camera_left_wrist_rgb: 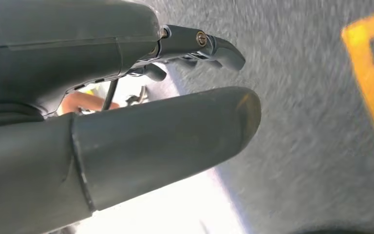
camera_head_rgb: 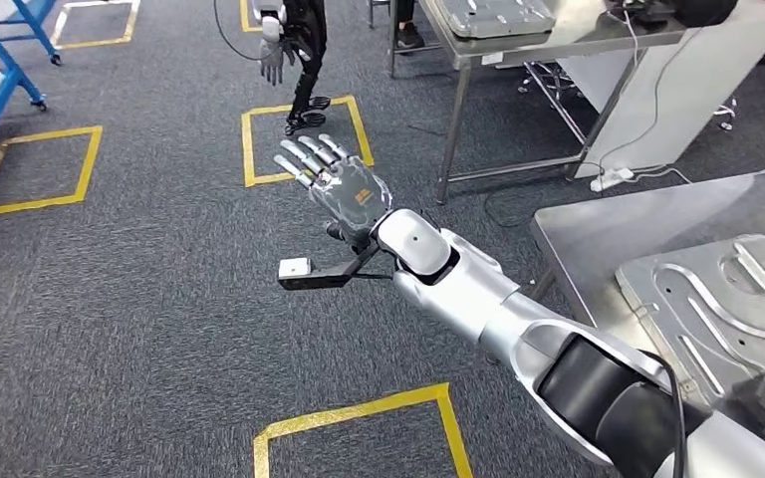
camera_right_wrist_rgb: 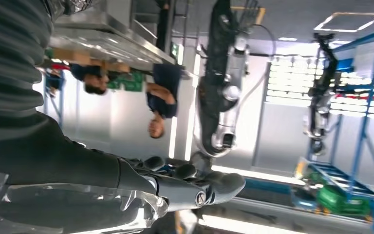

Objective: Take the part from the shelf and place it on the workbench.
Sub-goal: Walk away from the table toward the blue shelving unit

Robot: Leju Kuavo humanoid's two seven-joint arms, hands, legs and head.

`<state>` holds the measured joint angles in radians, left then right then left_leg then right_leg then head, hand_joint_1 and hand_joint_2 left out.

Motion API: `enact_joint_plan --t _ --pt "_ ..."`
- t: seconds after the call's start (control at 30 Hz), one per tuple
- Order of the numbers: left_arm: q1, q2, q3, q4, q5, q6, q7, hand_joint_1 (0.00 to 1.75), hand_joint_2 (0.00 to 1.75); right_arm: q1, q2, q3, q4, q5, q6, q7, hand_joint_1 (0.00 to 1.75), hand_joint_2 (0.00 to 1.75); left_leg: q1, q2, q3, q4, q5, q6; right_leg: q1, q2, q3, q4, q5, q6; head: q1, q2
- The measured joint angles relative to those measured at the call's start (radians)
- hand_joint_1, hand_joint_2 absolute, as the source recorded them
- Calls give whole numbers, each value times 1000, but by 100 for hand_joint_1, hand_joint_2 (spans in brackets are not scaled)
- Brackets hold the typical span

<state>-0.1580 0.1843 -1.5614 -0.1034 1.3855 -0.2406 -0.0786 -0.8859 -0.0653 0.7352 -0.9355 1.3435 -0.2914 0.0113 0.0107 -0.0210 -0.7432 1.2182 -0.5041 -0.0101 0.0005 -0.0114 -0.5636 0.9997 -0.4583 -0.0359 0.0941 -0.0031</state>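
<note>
The grey carpeted floor (camera_head_rgb: pixel 139 329), marked with yellow taped squares (camera_head_rgb: pixel 304 139), takes up most of the head view, and the steel worktop (camera_head_rgb: pixel 598 224) juts in at the right. On it lies the part (camera_head_rgb: pixel 717 309), a flat, pale-grey metal panel with raised curved ribs and rounded corners; it rests flat near the worktop's near corner, so the placing looks already done. The right arm (camera_head_rgb: pixel 488 299) reaches out over the floor away from the worktop, probably clearing the panel. Its right hand (camera_head_rgb: pixel 334 179) holds nothing: the fingers are straight and spread wide, with a clear cover over the back of the hand. The left hand (camera_left_wrist_rgb: pixel 141 117) fills its wrist view, thick thumb and dark fingers lying extended over carpet with nothing between them, so it too reads as empty and wide, likely just hanging idle. Farther off, another robot (camera_head_rgb: pixel 294 50) stands at a taped square beside a second steel table (camera_head_rgb: pixel 518 40).
</note>
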Motion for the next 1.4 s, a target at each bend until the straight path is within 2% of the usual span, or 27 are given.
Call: enact_joint_plan --t 0.07,0.1,0.17,0.23,0.27,0.33,0.37,0.43,0.5,0.57,0.6,0.63,0.7,0.77,0.83,0.87,0.9,0.93,1.0,1.07,1.1,1.17,1.23,1.27,1.33,1.37,1.4 --pt "1 0 0 0 1 0 0 0 0 5 0 2 1 -1 0 0 0 175 6 12 -29 64 -14 -8 1 -29 0 2 -4 1 0 0" --pt "1 0 0 0 1 0 0 0 0 7 0 3 1 -2 0 0 0 175 9 17 -16 41 5 -11 1 -43 0 4 -6 3 0 0" --pt "2 0 0 0 1 0 0 0 0 8 0 4 1 -4 -1 0 0 175 10 46 55 -86 58 -13 0 -69 1 12 -15 11 0 0" --pt "1 0 0 0 1 0 0 0 0 8 -1 5 1 -6 -1 0 0 175 3 71 105 -178 83 -5 4 -88 1 21 -25 21 0 0" --pt "2 1 0 -1 1 0 0 0 0 9 -1 5 2 -7 -1 0 0 175 0 72 110 -190 81 2 6 -96 1 23 -28 26 1 0" --pt "5 2 0 -1 1 0 0 0 0 10 -1 7 2 -9 -1 0 0 175 -2 49 110 -190 84 15 6 -109 5 24 -34 36 1 0" --pt "7 2 0 -1 1 0 0 0 0 10 -1 8 2 -9 -2 0 0 175 -1 39 111 -192 85 21 3 -98 4 30 -41 42 1 0" --pt "7 3 0 -1 1 0 0 0 0 11 -4 8 2 -10 -2 0 0 175 2 21 113 -197 88 32 -5 -45 -20 88 -81 51 1 0" --pt "3 4 0 -1 2 0 -1 0 0 18 -9 9 4 -11 -3 0 0 175 2 1 112 -197 89 38 -7 -1 -84 218 -142 53 1 0" --pt "2 4 0 -1 1 0 -1 0 0 31 -15 9 8 -10 -1 -1 0 175 0 -27 110 -197 90 40 -7 8 -135 308 -160 52 1 0" --pt "2 4 0 -1 1 0 -1 0 0 36 -18 9 10 -10 1 -2 0 175 -1 -41 111 -196 90 41 -7 11 -135 298 -140 49 1 0" --pt "2 4 0 -1 1 0 -1 0 0 40 -21 9 11 -10 2 -4 0 175 -1 -56 111 -196 91 40 -7 18 -116 251 -104 45 1 0" --pt "2 3 0 -1 1 0 -1 0 0 43 -27 9 15 -10 2 -9 0 175 -1 -82 110 -194 92 37 -8 65 -58 112 -35 35 1 0" --pt "1 2 0 -2 2 -1 -1 0 0 45 -32 9 18 -10 1 -14 0 175 3 -104 103 -194 96 28 -8 101 -27 38 -13 32 1 0" --pt "3 3 1 -2 5 -2 -1 0 0 48 -34 9 21 -10 0 -15 0 175 8 -127 97 -201 104 13 -6 87 -23 29 -11 29 1 0" --pt "6 3 1 -2 7 -3 -1 0 0 50 -34 9 25 -11 0 -14 0 175 7 -125 95 -200 104 7 -7 73 -18 22 -8 24 0 0" --pt "8 4 1 -2 10 -6 -1 0 0 52 -34 9 29 -12 -2 -13 0 175 5 -105 89 -189 95 3 -9 59 -13 12 -3 18 0 0" --pt "9 5 1 -3 11 -8 -1 0 0 56 -35 9 36 -13 -6 -12 0 175 2 -74 74 -159 76 0 -10 43 -7 4 1 13 -1 0" --pt "9 7 1 -3 15 -13 1 0 0 70 -39 9 59 -16 -16 -7 0 175 2 -10 22 -46 14 -4 -7 12 -2 -3 2 6 -2 0" --pt "12 8 2 -3 22 -17 1 0 0 95 -45 8 92 -29 -21 0 0 175 5 10 -22 50 -19 -11 -4 -22 -1 -2 -1 5 -2 0" --pt "15 9 2 -3 27 -18 1 0 0 110 -48 7 110 -41 -22 2 0 175 7 14 -20 52 -12 -14 -3 -38 -1 -1 -4 6 -2 0" --pt "24 10 6 -3 36 -19 0 0 0 143 -50 1 144 -67 -30 0 0 175 9 36 46 -58 43 -16 -4 -65 2 4 -11 12 -2 0" --pt "32 11 9 -3 42 -20 -3 0 0 178 -54 -8 178 -89 -46 -2 0 175 4 72 115 -174 79 -8 0 -87 5 10 -20 22 -2 0" --pt "36 11 11 -3 43 -21 -4 0 0 194 -56 -14 195 -98 -53 -2 0 175 1 80 128 -198 82 -2 2 -97 7 12 -24 28 -2 0" --pt "44 11 15 -2 45 -23 -7 0 0 224 -57 -26 228 -114 -60 -1 0 175 -3 65 127 -203 81 11 4 -115 12 13 -28 38 -1 0" --pt "48 12 17 -2 47 -24 -7 0 0 236 -58 -31 244 -122 -61 -1 0 175 -1 54 128 -205 82 16 1 -114 15 14 -33 45 -1 0" --pt "51 12 20 -2 49 -26 -7 0 0 248 -58 -38 260 -130 -58 1 0 175 1 44 131 -209 84 22 -2 -96 13 24 -43 50 -1 0"
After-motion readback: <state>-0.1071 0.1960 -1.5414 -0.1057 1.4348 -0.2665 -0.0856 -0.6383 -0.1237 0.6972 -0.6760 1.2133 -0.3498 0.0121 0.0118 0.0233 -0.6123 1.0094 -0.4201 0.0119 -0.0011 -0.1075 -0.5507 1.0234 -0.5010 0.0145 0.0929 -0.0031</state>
